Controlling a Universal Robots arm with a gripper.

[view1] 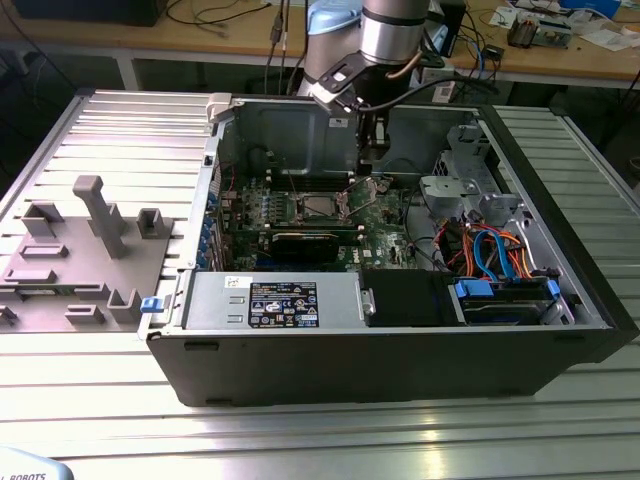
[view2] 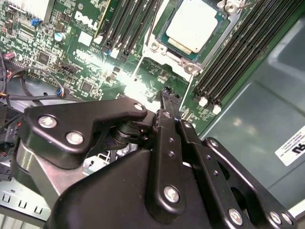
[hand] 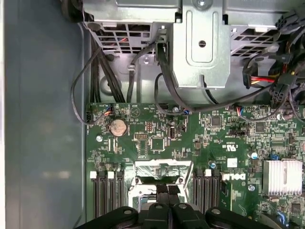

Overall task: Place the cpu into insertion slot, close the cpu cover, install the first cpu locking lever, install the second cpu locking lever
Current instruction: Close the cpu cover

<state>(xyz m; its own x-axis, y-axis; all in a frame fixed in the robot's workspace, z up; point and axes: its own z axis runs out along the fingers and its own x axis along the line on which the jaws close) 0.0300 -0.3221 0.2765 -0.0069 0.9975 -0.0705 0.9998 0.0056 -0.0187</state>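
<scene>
1. Black and grey metal computer case (view1: 400,350): it lies open on the ribbed aluminium table (view1: 300,440), and your arm reaches inside it.
2. Green circuit board (hand: 157,129): it lies flat on the case floor. I judge it stiff but brittle, so do not bear down on it.
3. Black linkage gripper (view2: 167,93): it hovers low over the board, just beside the socket. In both wrist views its fingers (hand: 162,193) are pressed together, with nothing seen between them.
4. Thin silvery cpu cover (hand: 163,168), a frame plate with a square window: it is swung open and does not lie over the chip. I judge it light, springy sheet metal with sharp edges. Work it at the free edge away from the hinge, and push rather than pinch.
5. Small square insertion slot (view2: 220,37), edged in silvery metal: it is occupied.
6. Small flat square cpu (view2: 193,24) with a dull silver-grey top: it is seated in the slot, apart from the gripper. I judge it light, rigid and smooth, with a fragile underside. If you touch it at all, hold it by opposite edges only.
7. Locking levers: you cannot tell their position from these views.
</scene>
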